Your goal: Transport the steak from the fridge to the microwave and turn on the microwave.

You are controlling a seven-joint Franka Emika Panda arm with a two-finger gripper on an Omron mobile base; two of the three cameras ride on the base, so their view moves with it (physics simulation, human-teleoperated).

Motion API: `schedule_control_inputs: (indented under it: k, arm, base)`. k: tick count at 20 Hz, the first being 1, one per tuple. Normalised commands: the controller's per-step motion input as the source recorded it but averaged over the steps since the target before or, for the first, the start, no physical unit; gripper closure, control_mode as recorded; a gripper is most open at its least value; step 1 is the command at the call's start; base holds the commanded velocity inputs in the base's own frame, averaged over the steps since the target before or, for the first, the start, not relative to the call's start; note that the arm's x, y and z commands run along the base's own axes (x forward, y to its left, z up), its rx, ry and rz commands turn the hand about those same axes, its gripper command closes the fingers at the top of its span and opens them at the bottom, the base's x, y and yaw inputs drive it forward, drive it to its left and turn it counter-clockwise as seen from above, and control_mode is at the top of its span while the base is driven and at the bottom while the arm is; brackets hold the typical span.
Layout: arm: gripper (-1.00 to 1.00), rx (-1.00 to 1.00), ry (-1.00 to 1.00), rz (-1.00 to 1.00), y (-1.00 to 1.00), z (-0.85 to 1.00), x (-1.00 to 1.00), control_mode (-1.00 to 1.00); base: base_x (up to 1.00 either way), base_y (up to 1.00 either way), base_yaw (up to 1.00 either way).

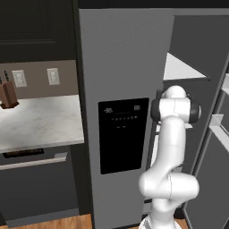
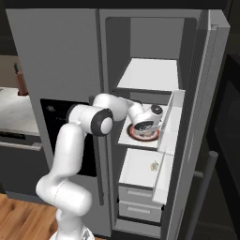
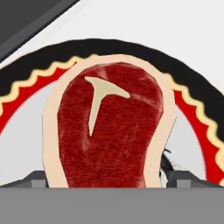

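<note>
Risk: the steak (image 3: 109, 131) lies flat on a plate (image 3: 192, 109) with a dark rim and a red-and-yellow border, on a white shelf (image 2: 140, 75) inside the open fridge (image 1: 120, 58); if the pincer (image 2: 143, 125) closes off-centre or too high, its fingers may slide over the thin meat or push steak and plate across the shelf. The pincer stands fully released just over the steak, one finger to each side, grasping nothing; contact with the meat cannot be determined.

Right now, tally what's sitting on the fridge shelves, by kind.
Raw red steak with white T-shaped bone mark: 1
Round plate with black rim and red-and-yellow scalloped band: 1
Small pale item on the lower white shelf, too small to identify: 1
Total: 3
</note>
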Motion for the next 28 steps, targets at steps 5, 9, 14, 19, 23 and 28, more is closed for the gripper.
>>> schedule_control_inputs:
  k: [5,9,14,19,23,28]
  arm:
    - [1.0,0.0,0.0,0.03,0.2,-0.21,0.5,-1.0]
    - [1.0,0.01,0.0,0.05,0.27,-0.29,0.11,-1.0]
    - [1.0,0.06,0.0,0.01,0.21,-0.19,-0.2,-1.0]
    - [1.0,0.14,-0.11,0.0,0.26,0.06,-0.77,-1.0]
    - [1.0,0.12,-0.17,0.0,0.48,0.25,-0.92,-1.0]
    - [1.0,0.03,-0.22,0.0,0.41,0.44,-0.98,-1.0]
  base:
    - [0.0,0.0,0.0]
    - [0.0,0.0,0.0]
    - [0.0,0.0,0.0]
    - [0.0,0.0,0.0]
    - [0.0,0.0,0.0]
    - [0.0,0.0,0.0]
